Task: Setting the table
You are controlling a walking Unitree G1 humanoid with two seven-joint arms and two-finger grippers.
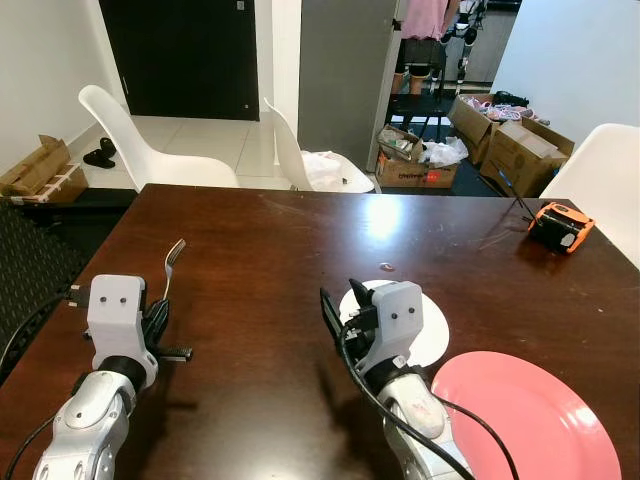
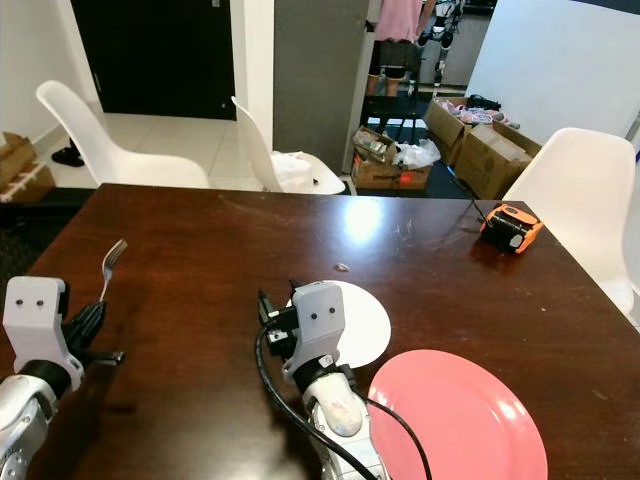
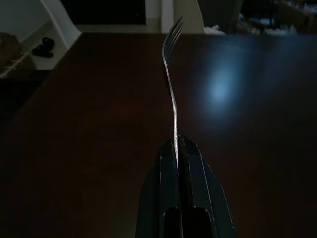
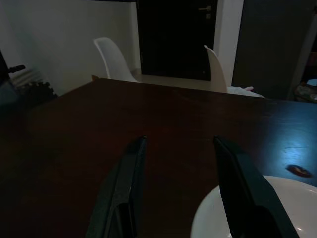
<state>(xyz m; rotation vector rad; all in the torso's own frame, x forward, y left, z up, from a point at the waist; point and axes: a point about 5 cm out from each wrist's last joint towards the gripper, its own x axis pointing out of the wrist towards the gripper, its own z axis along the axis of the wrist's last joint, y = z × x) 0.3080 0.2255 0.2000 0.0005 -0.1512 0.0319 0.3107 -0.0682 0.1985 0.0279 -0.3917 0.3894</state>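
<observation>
The left gripper is clamping a fork by its handle, tines pointing away over the dark desk — the cutlery step, by the look of it. The right gripper is hovering spread open beside the white plate, the pink plate nearby — next, the fork likely needs lowering flat just beside a plate.

Dark brown wooden table, glossy, bright light glare on its far middle. Two white shell chairs at the far edge, a third on the right. White tiled floor beyond, black door far left, grey wall panel beside it. Cardboard boxes piled far right, one more on the left. A person's legs in the far doorway.
</observation>
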